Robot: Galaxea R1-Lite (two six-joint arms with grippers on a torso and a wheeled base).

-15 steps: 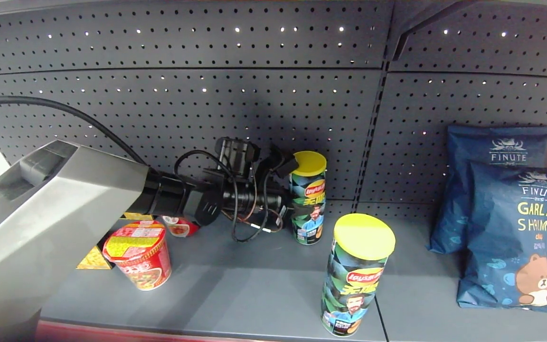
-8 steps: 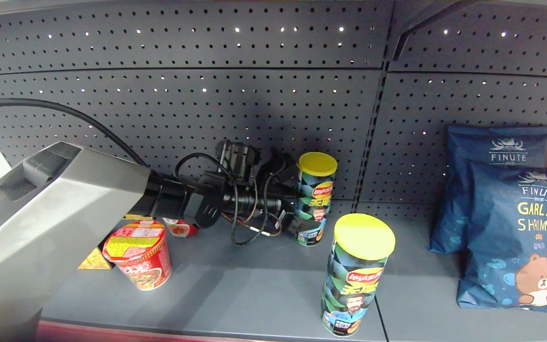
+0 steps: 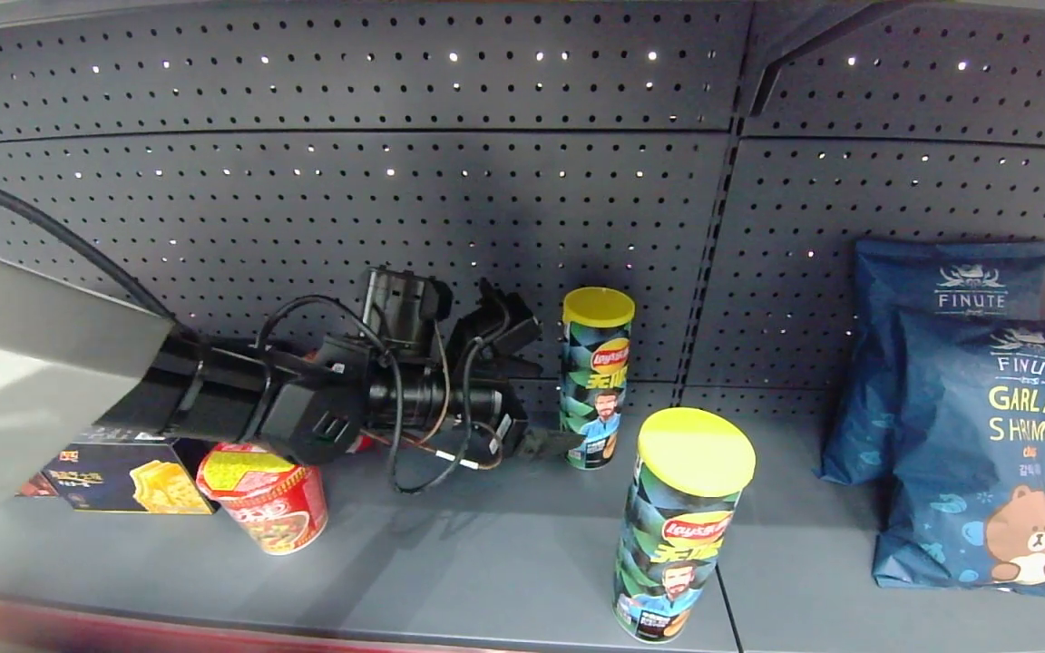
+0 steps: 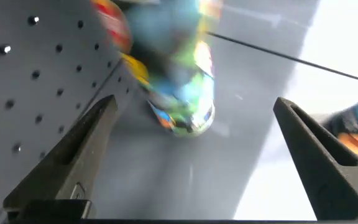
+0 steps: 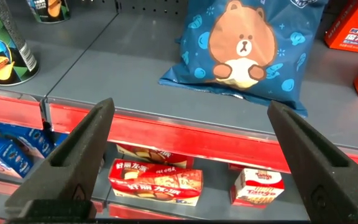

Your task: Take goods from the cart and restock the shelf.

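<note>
Shelf: A grey metal shelf (image 3: 486,553) is shown, backed by a perforated back panel (image 3: 395,227).
Rear chips can: A yellow-lidded can (image 3: 597,376) is stood upright near the back panel, at mid-shelf.
Left gripper: The left gripper (image 3: 545,385) is held low over the shelf, just beside the rear chips can on its left. Its fingers (image 3: 522,328) are spread apart and closed on nothing. In the left wrist view the left gripper (image 4: 194,102) is aimed at the blurred rear chips can (image 4: 179,93); contact cannot be told.
Front chips can: A matching can (image 3: 681,521) is stood upright near the shelf's front edge, apart from the rear one.
Left side: A red noodle cup (image 3: 264,494) and a dark yellow-printed box (image 3: 128,476) are partly covered by the left arm.
Right side: A rear snack bag (image 3: 940,336) is leaned behind a front snack bag (image 3: 994,453).
Right gripper: The right gripper (image 5: 190,106) is held before the shelf's red edge strip (image 5: 166,124), fingers (image 5: 73,162) wide apart and empty, below the front snack bag (image 5: 241,43).
Lower shelf: Boxed goods (image 5: 154,180) are seen beneath.
</note>
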